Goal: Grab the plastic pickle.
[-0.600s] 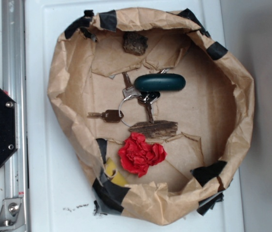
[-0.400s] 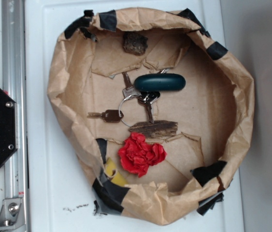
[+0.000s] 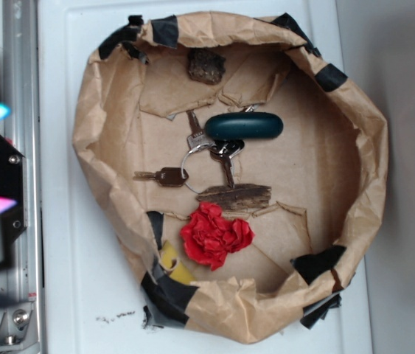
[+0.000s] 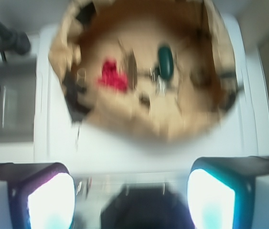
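Two finger pads [image 4: 46, 200] of the gripper [image 4: 129, 198] stood wide apart at the bottom of the wrist view, spread and grasping nothing, with a metal rail and a black plate showing between them. That wide stance suited an approach not yet begun in earnest: the tool sat outside the paper nest, over the rail and plate, and showed in the exterior view only as a blurred shape at the left edge.

Beyond it lay the crumpled brown paper nest [image 3: 373, 147], its rim patched with black tape and rolled up into a low wall, probably to keep the loose things from sliding off. Inside, the pickle [image 3: 244, 126] rested flat on the paper floor, in the upper middle of the nest, long side running left to right. Its lower left end touched or overlapped a bunch of keys [image 3: 207, 151] on a ring, so a grasp there might drag them along. Just below the keys lay a strip of bark [image 3: 235, 196], and below that a red paper wad [image 3: 214, 236]. A second, darker lump [image 3: 206, 66] sat near the top rim, apart from the pickle. The pickle's top and right side looked free, which seemed the better side to close on.
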Motion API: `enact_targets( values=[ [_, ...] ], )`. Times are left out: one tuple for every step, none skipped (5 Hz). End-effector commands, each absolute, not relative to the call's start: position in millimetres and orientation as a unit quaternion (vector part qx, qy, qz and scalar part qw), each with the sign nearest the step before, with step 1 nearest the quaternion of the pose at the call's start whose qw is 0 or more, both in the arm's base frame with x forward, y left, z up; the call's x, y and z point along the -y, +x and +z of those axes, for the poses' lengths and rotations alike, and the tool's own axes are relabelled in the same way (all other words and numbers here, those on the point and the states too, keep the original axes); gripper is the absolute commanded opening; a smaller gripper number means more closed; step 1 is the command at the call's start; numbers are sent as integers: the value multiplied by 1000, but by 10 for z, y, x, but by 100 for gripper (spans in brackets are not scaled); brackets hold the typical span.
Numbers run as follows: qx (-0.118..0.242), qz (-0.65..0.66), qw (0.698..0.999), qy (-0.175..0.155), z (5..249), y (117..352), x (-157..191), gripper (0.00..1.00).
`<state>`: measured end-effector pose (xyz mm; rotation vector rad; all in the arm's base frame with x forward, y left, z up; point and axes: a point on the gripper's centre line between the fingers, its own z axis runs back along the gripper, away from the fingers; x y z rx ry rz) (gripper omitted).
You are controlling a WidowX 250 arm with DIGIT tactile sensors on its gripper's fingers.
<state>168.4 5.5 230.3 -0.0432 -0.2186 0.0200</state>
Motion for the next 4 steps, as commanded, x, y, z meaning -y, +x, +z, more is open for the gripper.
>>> enact_targets(
  values=[
    [191,70,979,3,1697,2654,-435,100],
    [144,85,986,13,1153,2960,-489,100],
    [100,87,991,31,823,3052,-491,100],
    [45,90,995,29,550,2915,-425,100]
  ],
)
